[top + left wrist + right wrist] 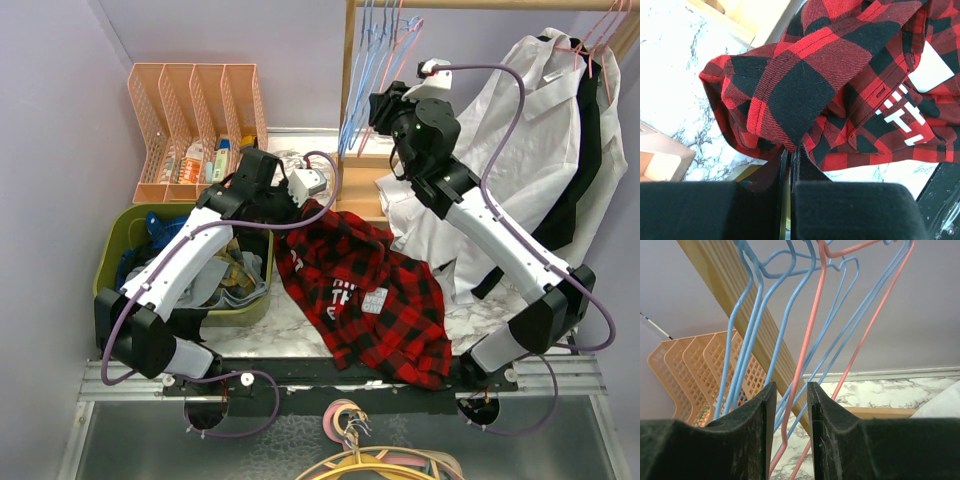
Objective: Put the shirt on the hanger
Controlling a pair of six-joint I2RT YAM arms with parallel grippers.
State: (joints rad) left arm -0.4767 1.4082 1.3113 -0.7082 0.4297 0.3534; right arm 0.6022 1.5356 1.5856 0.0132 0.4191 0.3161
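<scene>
The red-and-black plaid shirt [370, 290] lies crumpled on the marble table, its white lettering facing up. My left gripper [298, 200] is shut on the shirt's upper edge; in the left wrist view its fingertips [790, 152] pinch a fold of the plaid cloth [805, 85]. The pink hanger [408, 35] hangs on the wooden rail among the blue ones. My right gripper [385, 100] is raised to it. In the right wrist view the jaws [791, 387] are open, with the pink hanger's wire [805, 340] running between them, not clamped.
Light-blue hangers [365, 60] hang beside the pink one, by the wooden rack post [348, 90]. A white shirt [520, 150] and a black garment [590, 170] hang at right. A green bin [110, 260] of clothes and a peach organizer [190, 130] stand at left.
</scene>
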